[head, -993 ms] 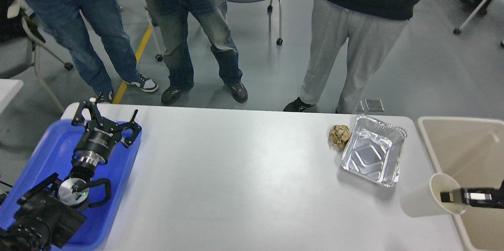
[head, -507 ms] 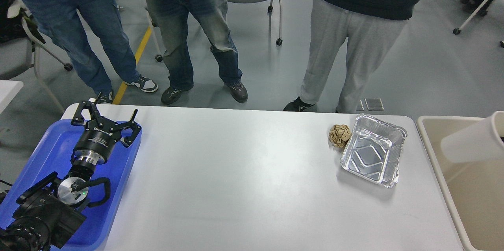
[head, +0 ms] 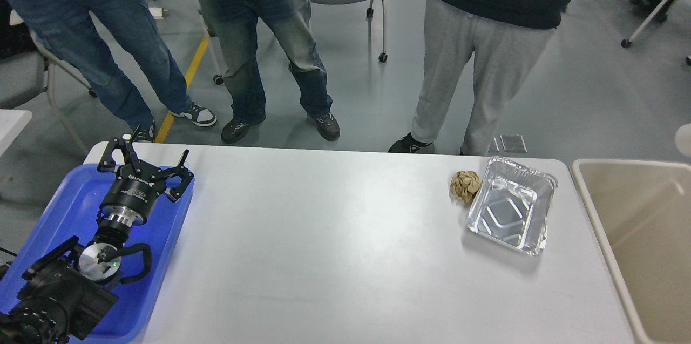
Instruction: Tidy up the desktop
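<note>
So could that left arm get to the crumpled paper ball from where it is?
Probably not easily: the left gripper sits over the blue tray, while the paper ball lies far across the bare desktop. Nothing blocks it.

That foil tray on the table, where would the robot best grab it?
Probably by the rim: the foil tray is shallow, empty and open-topped, with a rolled lip. Coming from above, one of the fingers inside and one outside the near long edge looks easiest, since the crumpled paper ball sits against its far left corner.
</note>
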